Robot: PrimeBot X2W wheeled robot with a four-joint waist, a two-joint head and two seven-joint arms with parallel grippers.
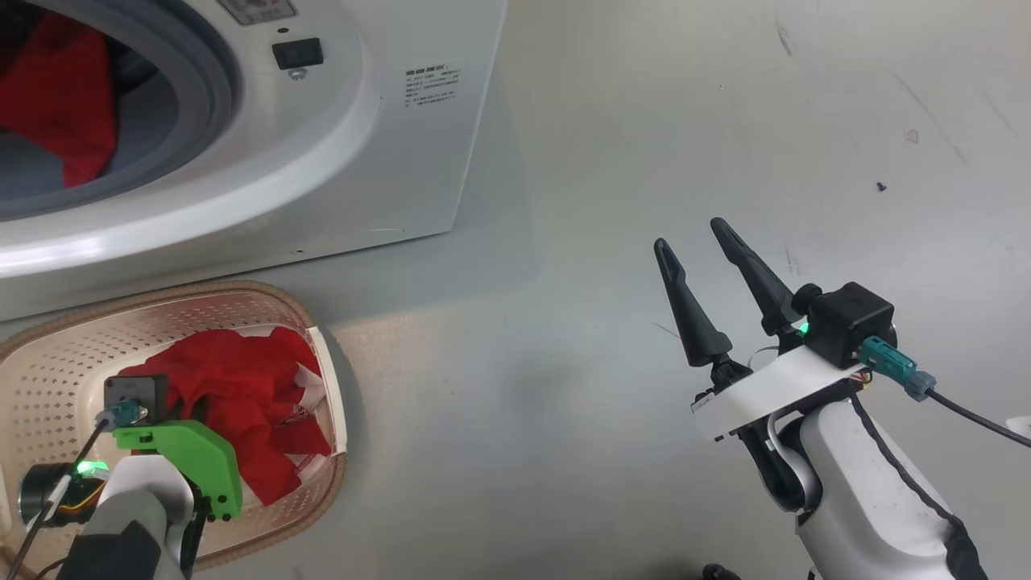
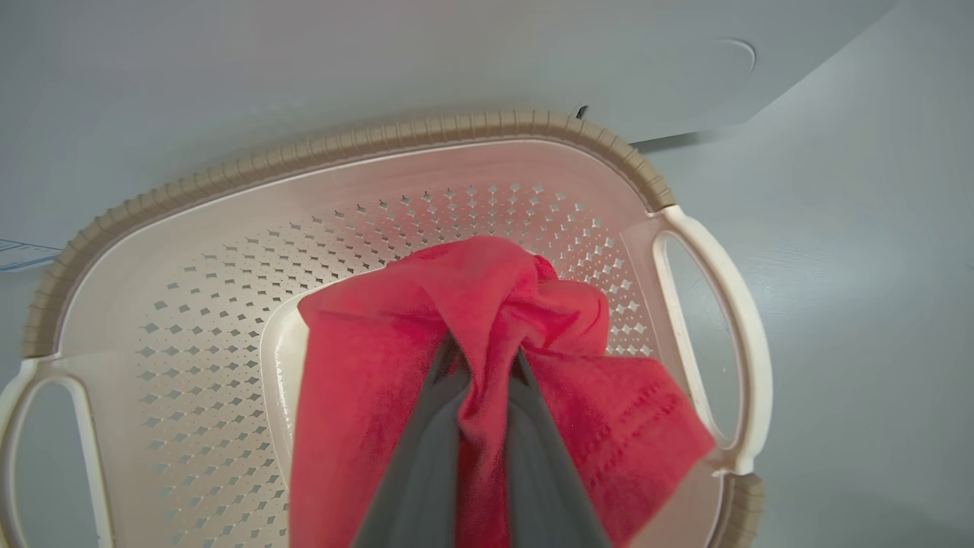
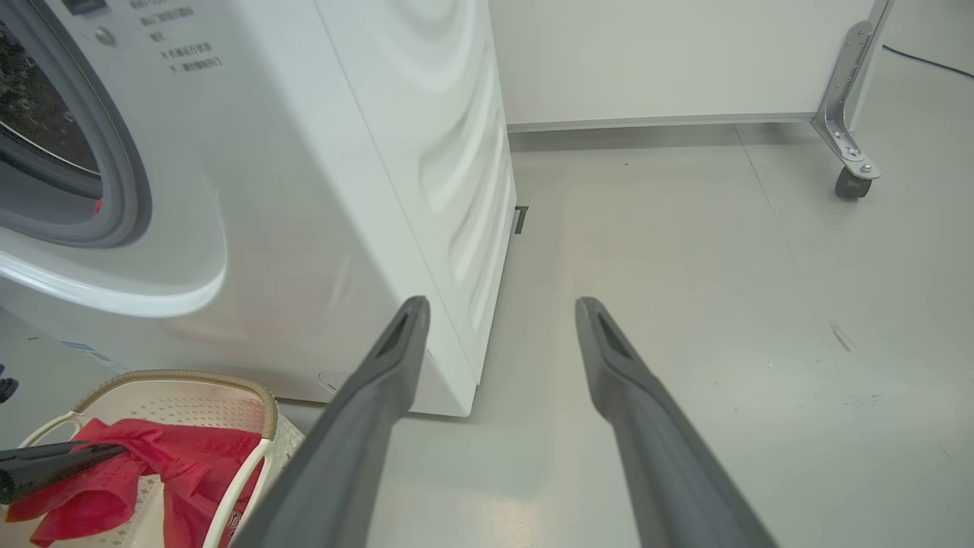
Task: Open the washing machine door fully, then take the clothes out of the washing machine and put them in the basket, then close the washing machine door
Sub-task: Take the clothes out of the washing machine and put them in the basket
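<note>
The white washing machine [image 1: 387,161] stands at the upper left, its grey-ringed drum mouth uncovered, with red clothes [image 1: 56,105] lying inside. The washing machine door is out of view. Below it on the floor sits the cream basket [image 1: 48,354] with a red garment [image 1: 242,395] hanging into it. In the left wrist view my left gripper [image 2: 483,358] is shut on a fold of that red garment [image 2: 365,380], at about the height of the basket's rim. My right gripper [image 1: 689,232] hovers open over bare floor to the right, with nothing between its fingers [image 3: 365,396].
Grey floor [image 1: 644,121] stretches to the right of the machine. A white panel on a metal leg with a caster [image 3: 848,183] stands at the back right. A small dark speck [image 1: 881,187] lies on the floor.
</note>
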